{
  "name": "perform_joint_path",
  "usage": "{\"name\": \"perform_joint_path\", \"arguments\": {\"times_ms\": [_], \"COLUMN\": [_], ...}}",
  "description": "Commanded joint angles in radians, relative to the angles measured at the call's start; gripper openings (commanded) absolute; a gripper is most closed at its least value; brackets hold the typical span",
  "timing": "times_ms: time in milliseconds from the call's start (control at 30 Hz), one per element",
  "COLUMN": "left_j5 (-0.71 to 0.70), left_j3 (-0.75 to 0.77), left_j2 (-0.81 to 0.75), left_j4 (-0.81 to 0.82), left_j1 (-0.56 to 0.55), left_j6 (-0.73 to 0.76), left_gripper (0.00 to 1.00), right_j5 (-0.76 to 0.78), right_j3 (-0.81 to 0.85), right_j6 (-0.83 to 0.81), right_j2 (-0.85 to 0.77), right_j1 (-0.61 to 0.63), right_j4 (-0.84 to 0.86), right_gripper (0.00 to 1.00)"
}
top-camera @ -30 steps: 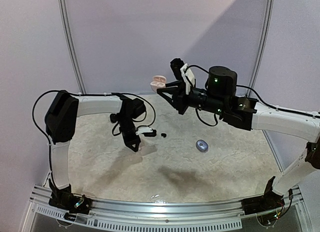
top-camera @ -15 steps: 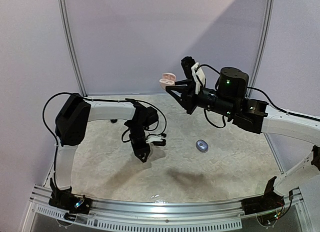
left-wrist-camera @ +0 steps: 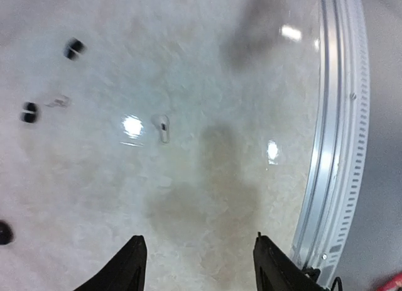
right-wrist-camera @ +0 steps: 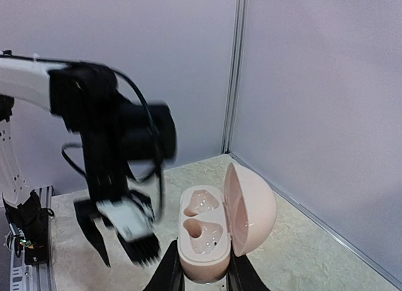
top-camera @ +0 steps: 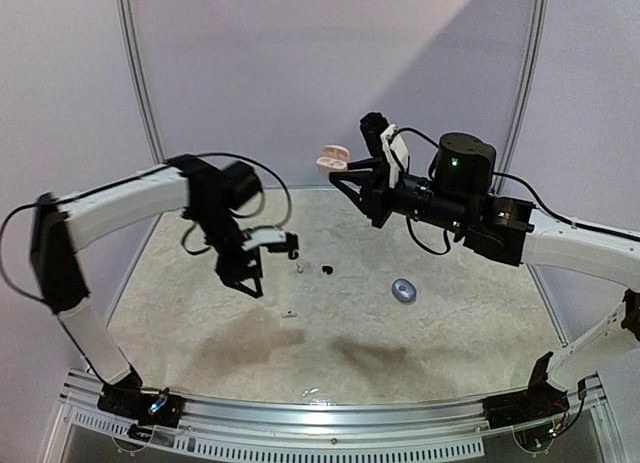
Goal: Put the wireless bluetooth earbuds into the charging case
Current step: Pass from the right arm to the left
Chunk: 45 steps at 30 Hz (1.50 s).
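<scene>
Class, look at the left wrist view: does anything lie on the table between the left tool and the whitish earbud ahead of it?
Nothing visible does. Only bare table lies between the open left tool and the whitish earbud.

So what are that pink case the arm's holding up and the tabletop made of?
The pale pink clamshell charging case, held open in the right pincer, looks like smooth moulded plastic with a soft satin sheen. The beige mottled tabletop resembles polished stone or a laminate print; glossy lamp reflections show, but which is unclear.
</scene>
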Motion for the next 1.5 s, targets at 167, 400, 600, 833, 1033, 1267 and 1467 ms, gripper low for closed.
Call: {"name": "perform_joint_path", "arguments": {"times_ms": [167,400,600,833,1033,1267,1467], "left_j5": [0.563,0.556,0.472,0.477,0.461,0.466,0.486], "left_j3": [-0.358,-0.603,-0.654,-0.681,-0.698,-0.702,-0.687], "left_j2": [-0.686,-0.765,-0.794,-0.821,-0.823,-0.826,-0.816], "left_j4": [0.631,1.413,1.549,1.597,1.599,1.594,1.592], "left_j1": [0.270,0.251,0.210,0.190,0.180,0.175,0.165], "left_j6": [-0.155,-0.790,-0.818,-0.879,-0.917,-0.930,-0.908], "left_gripper": [0.81,0.78,0.73,0.60,0.38,0.42,0.36], "right_j5": [-0.307,-0.515,-0.559,-0.576,-0.596,-0.594,-0.595], "right_j3": [0.117,0.273,0.396,0.460,0.491,0.497,0.516], "right_j6": [-0.017,-0.012,-0.030,-0.017,-0.017,-0.005,-0.001], "right_j2": [0.124,0.239,0.341,0.405,0.429,0.436,0.450], "right_j1": [0.012,0.049,0.084,0.088,0.088,0.089,0.090], "right_j4": [0.168,0.176,0.099,0.088,0.080,0.116,0.106], "right_gripper": [0.00,0.00,0.00,0.00,0.00,0.00,0.00]}}
